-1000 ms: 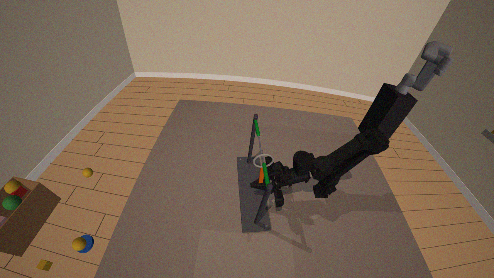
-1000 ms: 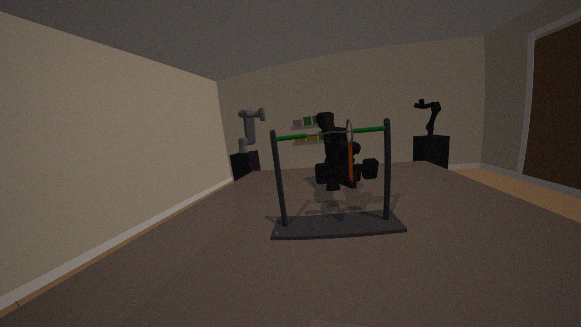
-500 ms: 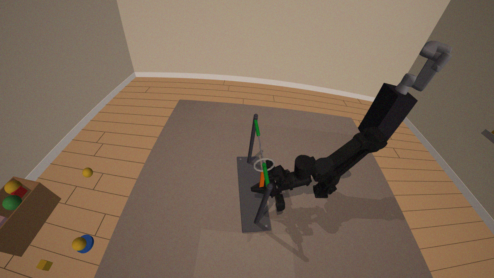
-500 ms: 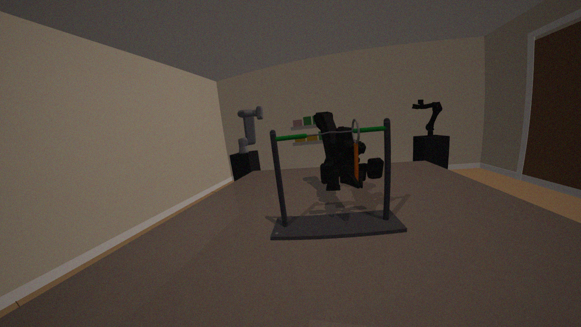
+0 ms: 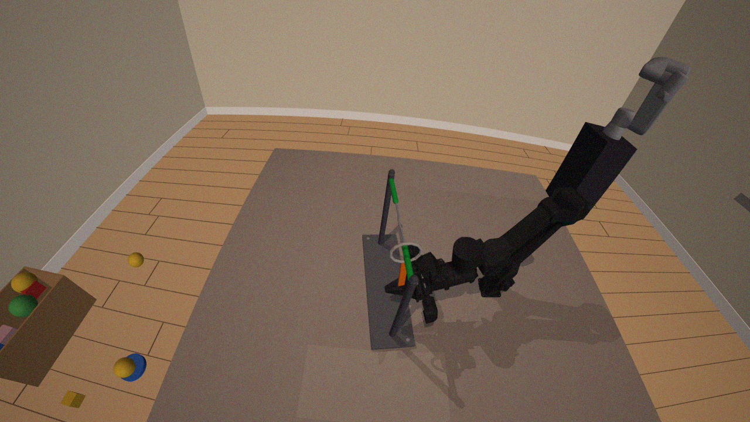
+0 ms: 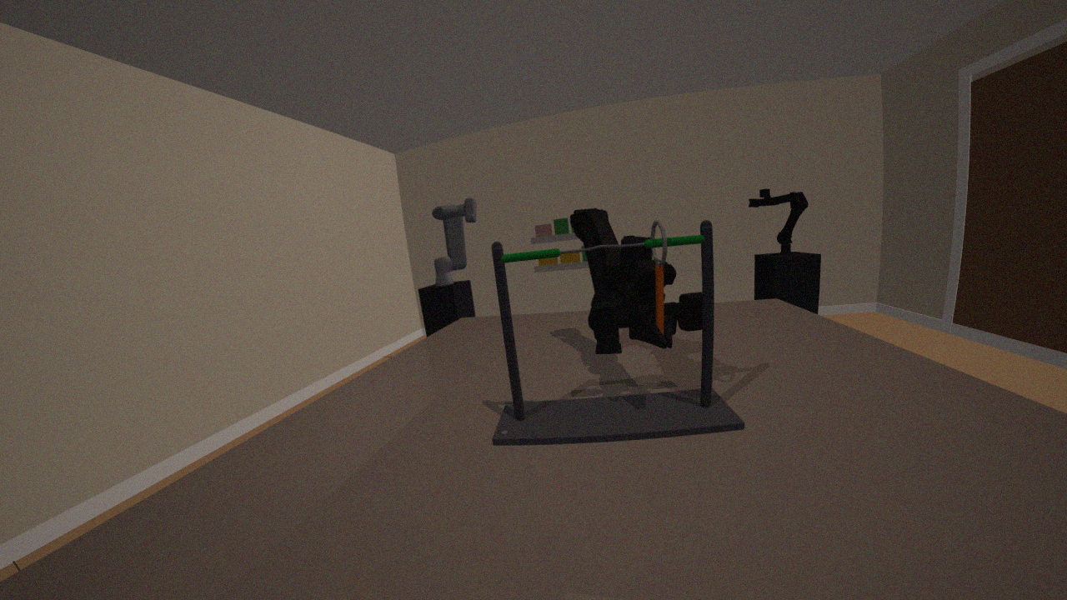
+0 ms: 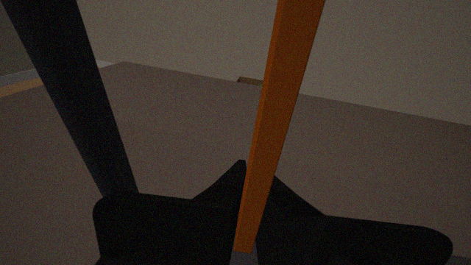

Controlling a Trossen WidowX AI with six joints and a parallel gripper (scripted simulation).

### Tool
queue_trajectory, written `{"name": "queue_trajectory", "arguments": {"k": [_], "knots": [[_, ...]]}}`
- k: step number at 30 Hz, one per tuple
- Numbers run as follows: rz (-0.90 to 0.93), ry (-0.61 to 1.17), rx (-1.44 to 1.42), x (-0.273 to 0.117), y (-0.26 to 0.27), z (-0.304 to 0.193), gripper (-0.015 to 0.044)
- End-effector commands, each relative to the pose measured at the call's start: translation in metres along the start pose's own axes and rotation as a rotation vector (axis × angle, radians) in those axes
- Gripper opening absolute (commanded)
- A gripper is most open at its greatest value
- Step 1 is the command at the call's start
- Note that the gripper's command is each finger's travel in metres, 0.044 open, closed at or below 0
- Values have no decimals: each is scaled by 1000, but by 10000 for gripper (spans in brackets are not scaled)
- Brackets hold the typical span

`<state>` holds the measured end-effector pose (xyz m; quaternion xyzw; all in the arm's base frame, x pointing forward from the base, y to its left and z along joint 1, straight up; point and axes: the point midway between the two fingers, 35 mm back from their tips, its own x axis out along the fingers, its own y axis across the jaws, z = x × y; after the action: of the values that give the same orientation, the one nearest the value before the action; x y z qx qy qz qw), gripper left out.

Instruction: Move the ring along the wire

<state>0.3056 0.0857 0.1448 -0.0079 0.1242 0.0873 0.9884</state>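
The pale ring [image 5: 391, 254] [image 6: 657, 222] is around the near green part [image 5: 408, 265] [image 6: 683, 241], close to its inner end beside the thin grey wire [image 5: 398, 215] [image 6: 589, 248]. The orange handle [image 5: 402, 274] [image 6: 659, 298] [image 7: 280, 110] hangs down from the ring, nearly upright. My gripper [image 5: 399, 286] [image 6: 662, 337] [image 7: 247, 167] is shut on the handle's lower part, below the wire. The far green part [image 5: 393, 190] [image 6: 530, 255] has no ring on it. Whether the ring touches the green part is too small to tell.
The near post [image 5: 402, 306] [image 6: 707, 321] [image 7: 81, 103] stands close to one side of my gripper; I cannot tell whether they touch. The far post [image 5: 385, 210] [image 6: 508, 335] stands at the other end of the dark base plate [image 5: 377, 315] [image 6: 618, 427].
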Motion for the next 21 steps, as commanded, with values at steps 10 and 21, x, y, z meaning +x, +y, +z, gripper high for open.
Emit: {"name": "queue_trajectory", "arguments": {"k": [10, 21], "knots": [[-5, 0, 3, 5, 0, -16, -150], [-5, 0, 3, 5, 0, -20, -150]]}}
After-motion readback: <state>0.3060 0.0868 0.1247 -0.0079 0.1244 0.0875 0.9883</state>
